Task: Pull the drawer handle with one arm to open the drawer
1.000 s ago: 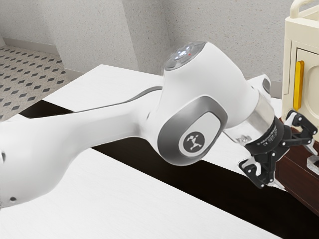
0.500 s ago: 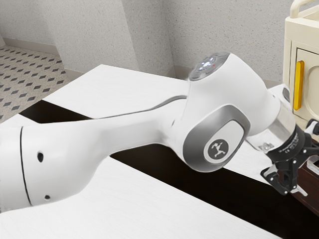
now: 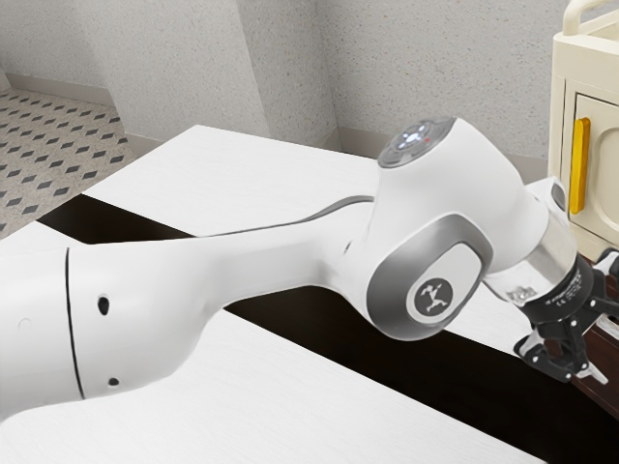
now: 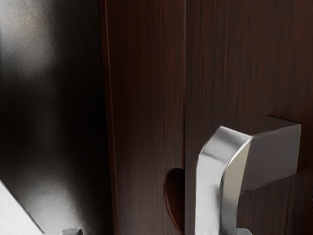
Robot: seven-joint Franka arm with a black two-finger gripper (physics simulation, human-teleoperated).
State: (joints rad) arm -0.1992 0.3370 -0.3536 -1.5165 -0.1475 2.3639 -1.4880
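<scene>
At the exterior view's right edge, my gripper (image 3: pixel 599 353) stands open beside the dark wooden cabinet (image 3: pixel 602 393). In the wrist view, the tips of my gripper (image 4: pixel 157 231) peek in far apart at the lower edge. A silver, bent drawer handle (image 4: pixel 210 181) juts from the dark brown drawer front (image 4: pixel 249 63), its lower part overlapping one fingertip; whether they touch I cannot tell. The other fingertip stands well away from the handle, over the dark background. A rounded recess (image 4: pixel 175 196) shows in the wood beside the handle.
A cream cabinet (image 3: pixel 600 63) with a yellow handle (image 3: pixel 579 166) stands behind the gripper. White table surfaces (image 3: pixel 232 387) lie under the arm, with a black strip (image 3: pixel 319 338) between them. A speckled wall (image 3: pixel 426 68) rises behind.
The arm has reached toward the exterior view's right and slightly lower, bringing my open gripper farther along the dark cabinet. Over the last half second this move was small.
</scene>
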